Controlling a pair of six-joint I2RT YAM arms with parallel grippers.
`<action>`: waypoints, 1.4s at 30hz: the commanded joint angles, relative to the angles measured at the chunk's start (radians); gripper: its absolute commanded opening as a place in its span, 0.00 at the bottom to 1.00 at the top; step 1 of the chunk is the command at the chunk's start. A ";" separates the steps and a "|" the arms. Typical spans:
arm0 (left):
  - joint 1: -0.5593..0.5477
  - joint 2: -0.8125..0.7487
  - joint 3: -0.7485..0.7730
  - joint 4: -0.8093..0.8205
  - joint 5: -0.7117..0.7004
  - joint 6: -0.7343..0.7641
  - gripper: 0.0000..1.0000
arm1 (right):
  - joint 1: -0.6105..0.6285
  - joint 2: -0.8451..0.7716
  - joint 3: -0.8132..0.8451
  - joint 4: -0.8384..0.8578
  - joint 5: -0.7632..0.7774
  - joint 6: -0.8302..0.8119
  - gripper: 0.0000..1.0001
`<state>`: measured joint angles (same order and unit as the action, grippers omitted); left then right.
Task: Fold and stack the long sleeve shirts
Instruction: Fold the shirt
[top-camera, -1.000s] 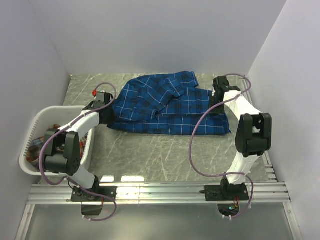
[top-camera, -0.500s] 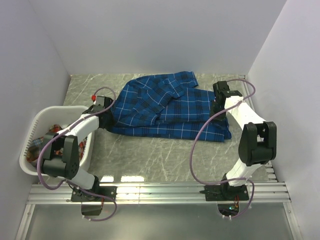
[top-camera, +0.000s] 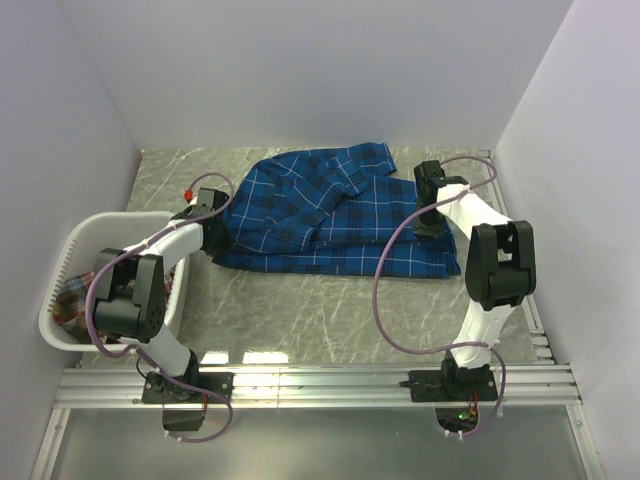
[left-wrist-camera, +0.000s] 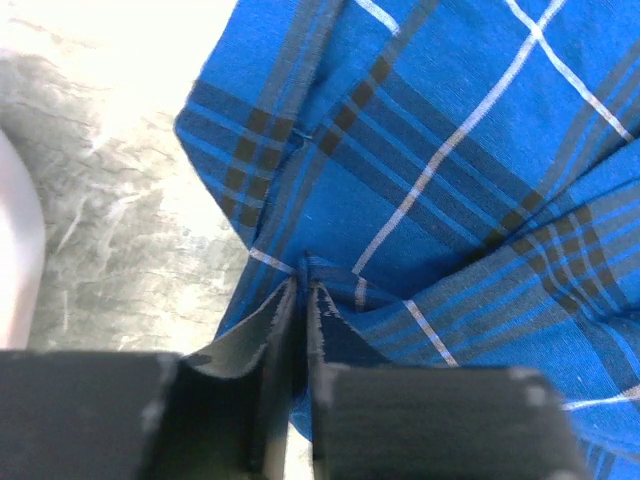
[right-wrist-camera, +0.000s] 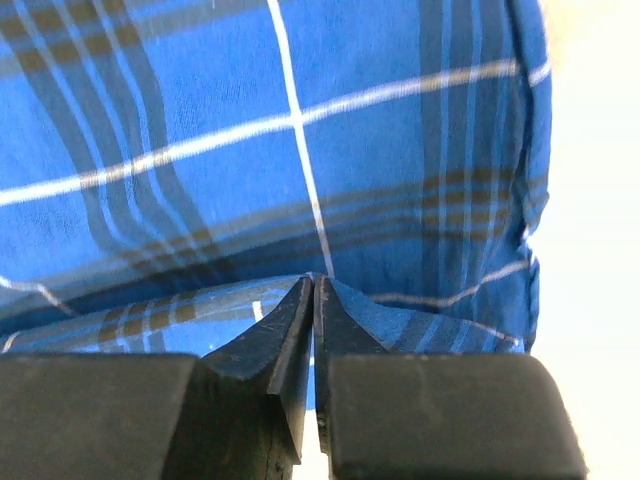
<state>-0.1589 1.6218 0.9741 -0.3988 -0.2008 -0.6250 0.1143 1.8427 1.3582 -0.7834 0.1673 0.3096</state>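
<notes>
Currently: blue shirt (top-camera: 330, 215), partly folded, on table (top-camera: 320, 310). Left gripper (left-wrist-camera: 303, 272), nearly closed, pinches its left edge; right gripper (right-wrist-camera: 312, 283) likewise at the right edge (red shirt (top-camera: 68, 303) lies in basket (top-camera: 100, 221)).

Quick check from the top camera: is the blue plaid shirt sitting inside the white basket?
No, the blue shirt lies on the table beside the white basket, not in it.

Plain white walls (top-camera: 320, 70) close in a grey marbled table (top-camera: 300, 310) on three sides. Slotted aluminium rails (top-camera: 320, 385) run along its near edge, where the bright light leaves pale glare.
</notes>
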 joint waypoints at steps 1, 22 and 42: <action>0.013 -0.008 0.037 -0.009 -0.103 -0.012 0.16 | -0.002 0.003 0.061 0.027 0.133 -0.009 0.13; -0.106 -0.266 -0.029 -0.022 0.104 -0.085 0.66 | 0.022 -0.398 -0.408 0.499 -0.525 0.301 0.50; -0.088 -0.056 -0.121 0.067 0.055 -0.160 0.58 | -0.264 -0.281 -0.662 0.630 -0.529 0.387 0.45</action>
<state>-0.2817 1.5417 0.8799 -0.3336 -0.1322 -0.7437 -0.1085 1.5536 0.7116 -0.1661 -0.3897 0.6716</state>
